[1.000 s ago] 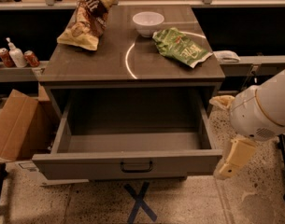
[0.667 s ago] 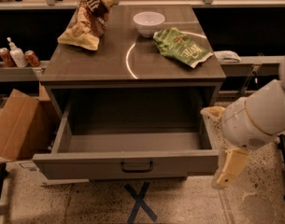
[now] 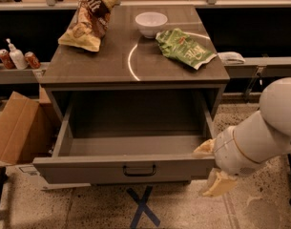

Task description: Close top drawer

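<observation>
The top drawer [image 3: 88, 171] of the grey-taupe cabinet stands pulled far out and looks empty inside. Its flat front faces me with a small dark handle [image 3: 139, 170] at the centre. My gripper [image 3: 211, 166] is at the drawer's front right corner, on a white arm coming in from the right. Its cream fingers are spread: one fingertip [image 3: 204, 148] lies at the top of the corner, the other [image 3: 219, 184] hangs below the front panel's lower edge. It holds nothing. The lower drawers are hidden behind the open one.
On the cabinet top [image 3: 111, 66] lie a white bowl [image 3: 151, 23], a green chip bag [image 3: 185, 46] and a brown chip bag [image 3: 90, 23]. A cardboard box [image 3: 16, 128] stands at the left. Blue tape forms an X [image 3: 142, 206] on the floor in front.
My arm has swung left and down, bringing the gripper from beside the cabinet to the drawer's front right corner. The drawer has not moved.
</observation>
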{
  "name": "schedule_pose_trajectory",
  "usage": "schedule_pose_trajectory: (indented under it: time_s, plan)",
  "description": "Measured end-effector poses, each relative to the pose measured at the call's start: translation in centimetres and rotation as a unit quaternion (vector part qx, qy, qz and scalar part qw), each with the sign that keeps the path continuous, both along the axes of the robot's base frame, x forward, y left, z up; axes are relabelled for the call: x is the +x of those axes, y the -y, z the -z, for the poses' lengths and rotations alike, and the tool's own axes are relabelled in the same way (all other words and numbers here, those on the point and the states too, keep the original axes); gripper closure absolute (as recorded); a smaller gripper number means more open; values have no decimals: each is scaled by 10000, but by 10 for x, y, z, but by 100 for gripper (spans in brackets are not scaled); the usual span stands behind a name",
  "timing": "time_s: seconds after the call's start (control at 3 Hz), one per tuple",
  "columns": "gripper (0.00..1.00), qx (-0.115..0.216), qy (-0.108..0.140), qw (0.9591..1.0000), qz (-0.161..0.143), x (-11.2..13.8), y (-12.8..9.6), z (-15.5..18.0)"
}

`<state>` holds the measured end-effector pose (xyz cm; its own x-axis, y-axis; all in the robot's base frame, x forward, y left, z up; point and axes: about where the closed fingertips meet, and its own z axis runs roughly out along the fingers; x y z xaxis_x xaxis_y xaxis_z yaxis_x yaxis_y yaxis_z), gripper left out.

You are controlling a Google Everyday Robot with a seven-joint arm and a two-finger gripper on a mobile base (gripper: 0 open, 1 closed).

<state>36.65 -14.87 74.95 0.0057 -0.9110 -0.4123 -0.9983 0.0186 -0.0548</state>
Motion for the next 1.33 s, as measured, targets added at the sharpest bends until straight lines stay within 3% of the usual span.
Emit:
schedule_pose_trajectory:
  time_s: [0.67, 1.0, 1.33]
  plan:
    - [86, -43, -216, 9995, 207, 1, 12, 78]
    - [100, -54, -328, 9985, 430, 18, 18, 124]
    - [100, -26, -254, 9978, 619, 42, 21, 147]
